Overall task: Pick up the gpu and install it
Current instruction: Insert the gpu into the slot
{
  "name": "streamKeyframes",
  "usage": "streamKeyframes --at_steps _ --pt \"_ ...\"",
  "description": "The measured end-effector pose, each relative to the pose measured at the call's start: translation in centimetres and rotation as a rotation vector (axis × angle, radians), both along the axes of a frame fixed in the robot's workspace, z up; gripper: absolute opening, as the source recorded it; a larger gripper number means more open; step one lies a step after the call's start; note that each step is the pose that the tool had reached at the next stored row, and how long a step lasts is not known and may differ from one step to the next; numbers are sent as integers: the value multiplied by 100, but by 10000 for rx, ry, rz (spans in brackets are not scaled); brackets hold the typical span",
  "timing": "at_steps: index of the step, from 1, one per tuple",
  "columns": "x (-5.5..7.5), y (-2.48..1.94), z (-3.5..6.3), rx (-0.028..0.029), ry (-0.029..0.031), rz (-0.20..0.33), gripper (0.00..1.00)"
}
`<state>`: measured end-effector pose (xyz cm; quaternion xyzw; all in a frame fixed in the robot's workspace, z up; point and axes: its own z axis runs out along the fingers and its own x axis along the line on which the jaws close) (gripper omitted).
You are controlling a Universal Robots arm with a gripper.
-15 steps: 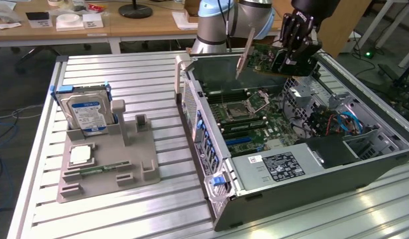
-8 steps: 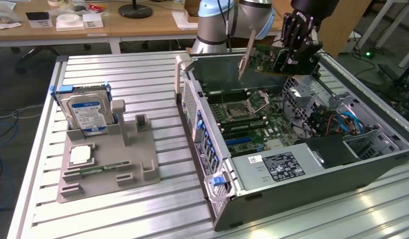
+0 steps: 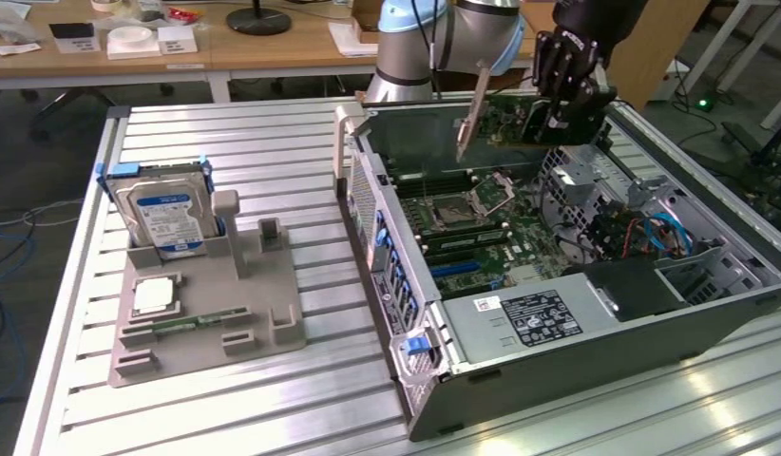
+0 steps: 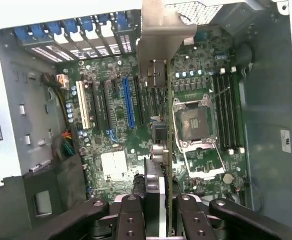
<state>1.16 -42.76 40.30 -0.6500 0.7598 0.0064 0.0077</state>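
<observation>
The gpu [image 3: 503, 116] hangs upright over the open computer case [image 3: 404, 285], with its silvery bracket [image 3: 468, 122] on the side toward the exterior view's left. My gripper [image 3: 558, 106] is shut on it from above. In the wrist view the gpu [image 4: 162, 150] is seen edge-on between my fingers [image 4: 130, 217], and its metal bracket [image 4: 158, 37] points toward the case's rear slot covers. My gripper [image 4: 158, 216] holds the card above the motherboard, between the blue expansion slot [image 4: 128, 102] and the processor socket [image 4: 193, 122].
A grey fixture tray [image 3: 257, 313] on the exterior view's left holds a hard drive [image 3: 166, 218], a processor [image 3: 154, 294] and a green memory stick [image 3: 194, 321]. The power supply [image 3: 530, 318] fills the case's near end. Desks stand behind the slatted table.
</observation>
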Motion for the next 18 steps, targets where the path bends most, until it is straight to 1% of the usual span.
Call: streamKeyframes --at_steps 1,2,3,4,7,9,10,11,14,18 --pt "-1 0 -2 177 -9 7 28" --pt "-3 0 -5 290 -25 16 28" --pt "-3 0 -11 330 -34 55 28" --pt "-3 1 -20 337 -37 161 28" --pt "-5 0 -53 336 -47 629 28" --pt "-51 0 -77 332 -114 639 28" --pt "-63 0 -94 333 -123 643 28" --pt "-64 -4 -109 333 -123 701 28" --pt "-65 -4 -160 336 -112 1129 28" --pt "-65 -6 -231 336 -114 1117 28"
